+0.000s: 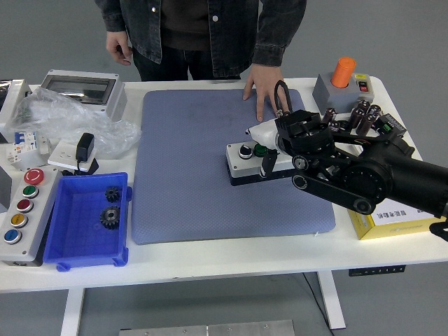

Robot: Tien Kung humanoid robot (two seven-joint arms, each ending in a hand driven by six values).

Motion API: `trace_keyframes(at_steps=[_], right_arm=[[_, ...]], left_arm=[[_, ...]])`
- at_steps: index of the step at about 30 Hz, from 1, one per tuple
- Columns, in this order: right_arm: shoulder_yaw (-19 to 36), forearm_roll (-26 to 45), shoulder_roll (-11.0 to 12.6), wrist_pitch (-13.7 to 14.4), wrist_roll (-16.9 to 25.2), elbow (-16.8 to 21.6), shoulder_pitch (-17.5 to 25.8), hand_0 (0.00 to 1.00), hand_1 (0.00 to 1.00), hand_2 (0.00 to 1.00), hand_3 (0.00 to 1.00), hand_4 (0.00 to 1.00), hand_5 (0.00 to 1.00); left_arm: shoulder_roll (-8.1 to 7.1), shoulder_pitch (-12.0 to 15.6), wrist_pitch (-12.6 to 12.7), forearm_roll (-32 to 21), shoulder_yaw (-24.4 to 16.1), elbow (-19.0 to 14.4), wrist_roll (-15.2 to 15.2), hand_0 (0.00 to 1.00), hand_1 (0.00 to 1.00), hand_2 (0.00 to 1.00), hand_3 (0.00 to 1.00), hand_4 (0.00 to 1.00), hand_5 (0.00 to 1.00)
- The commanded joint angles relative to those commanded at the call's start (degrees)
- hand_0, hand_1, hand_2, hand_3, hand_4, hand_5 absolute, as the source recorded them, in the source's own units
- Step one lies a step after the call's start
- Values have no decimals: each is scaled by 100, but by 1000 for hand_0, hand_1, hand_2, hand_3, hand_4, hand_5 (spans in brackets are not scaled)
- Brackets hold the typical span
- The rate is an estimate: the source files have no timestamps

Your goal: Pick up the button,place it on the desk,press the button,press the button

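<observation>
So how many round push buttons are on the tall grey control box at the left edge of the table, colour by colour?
Grey control box, buttons top to bottom:
Red buttons: 2
Green button: 1
Yellow button: 1
Blue button: 1
Total: 5

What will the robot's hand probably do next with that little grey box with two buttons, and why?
Probably lower a finger onto a button: the button box already lies flat on the blue mat, and the right hand hovers at its green button. Whether it touches yet, I cannot tell.
</observation>
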State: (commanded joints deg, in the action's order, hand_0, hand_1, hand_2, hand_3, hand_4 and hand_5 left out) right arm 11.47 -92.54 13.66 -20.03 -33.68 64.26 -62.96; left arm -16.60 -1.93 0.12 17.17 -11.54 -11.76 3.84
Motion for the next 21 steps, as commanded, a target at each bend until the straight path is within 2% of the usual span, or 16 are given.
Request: trace_keyframes(at_steps=[4, 6, 10, 11, 16, 17, 21], right_arm=[[39, -24, -5, 189, 85, -77, 18, 851, 874, 902, 954, 921, 194], [50, -10, -6, 267, 109, -96, 22, 837, 838, 871, 927, 905, 176], [98, 42, -17, 303, 137, -165, 58, 837, 838, 871, 927, 905, 176], [114, 49, -21, 290, 142, -187, 70, 773, 744, 732, 754, 801, 76], [178, 31, -27, 203, 169, -279, 124, 773, 744, 732, 754, 801, 76], [185, 26, -26, 191, 173, -288, 131, 663, 641, 613, 594, 681, 23], [198, 38, -20, 194, 192, -317, 157, 663, 641, 613, 594, 681, 23]], left_arm=[[3, -13, 9, 0, -8, -1, 14, 586, 626, 604, 611, 546, 361], [3, -19, 12, 2, -9, -2, 18, 586, 625, 604, 611, 547, 360], [4, -31, 12, 86, -97, -11, 23, 586, 625, 604, 611, 547, 360], [4, -33, 11, 102, -114, -13, 23, 586, 626, 604, 612, 549, 361], [7, -36, 9, 151, -165, -18, 23, 586, 626, 604, 612, 549, 361], [7, -35, 9, 150, -165, -18, 23, 586, 626, 604, 612, 550, 361], [5, -32, 12, 154, -169, -18, 23, 586, 626, 604, 612, 550, 361]])
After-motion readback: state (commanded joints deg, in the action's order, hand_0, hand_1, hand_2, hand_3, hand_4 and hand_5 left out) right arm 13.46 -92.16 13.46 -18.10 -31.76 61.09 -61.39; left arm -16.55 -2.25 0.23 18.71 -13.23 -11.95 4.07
